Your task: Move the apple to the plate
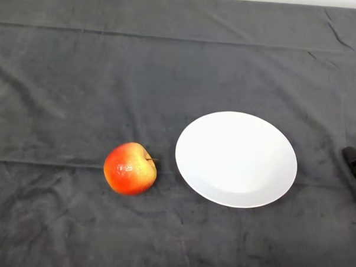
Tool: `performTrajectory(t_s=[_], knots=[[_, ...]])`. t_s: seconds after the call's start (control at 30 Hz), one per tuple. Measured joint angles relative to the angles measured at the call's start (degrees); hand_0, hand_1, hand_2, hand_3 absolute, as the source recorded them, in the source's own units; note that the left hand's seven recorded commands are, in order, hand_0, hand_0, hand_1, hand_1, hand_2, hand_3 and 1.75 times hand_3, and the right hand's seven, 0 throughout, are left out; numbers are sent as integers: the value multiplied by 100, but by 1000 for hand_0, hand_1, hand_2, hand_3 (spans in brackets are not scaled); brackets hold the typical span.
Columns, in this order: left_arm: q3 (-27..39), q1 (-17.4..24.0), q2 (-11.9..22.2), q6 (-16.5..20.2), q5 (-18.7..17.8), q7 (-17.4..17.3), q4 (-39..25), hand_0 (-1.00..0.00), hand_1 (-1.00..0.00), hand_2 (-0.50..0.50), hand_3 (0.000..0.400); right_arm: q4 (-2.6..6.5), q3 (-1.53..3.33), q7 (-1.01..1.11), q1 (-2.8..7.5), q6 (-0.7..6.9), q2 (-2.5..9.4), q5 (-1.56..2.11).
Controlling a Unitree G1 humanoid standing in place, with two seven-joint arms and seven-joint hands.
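Note:
A red and yellow apple point(130, 168) sits on the dark cloth, left of centre, its stem pointing right. A round white plate point(236, 158) lies just to its right, a small gap between them. The plate holds nothing.
The dark cloth point(80, 76) covers the whole table, with creases along the far side and across the front. A small black object point(355, 159) shows at the right edge of the view.

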Motion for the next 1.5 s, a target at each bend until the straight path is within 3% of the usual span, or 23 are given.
performTrajectory(t_s=[1.1, 1.5], knots=[[-18, -223, -89, -923, 693, 170, 0, 0, 0, 0, 0, 0, 0, 0, 0, 0, 0, 0], [-226, -398, -319, -1230, 1118, 292, 1, 0, 0, 0, 0, 0, 0, 1, 0, 0, 0, -1]])
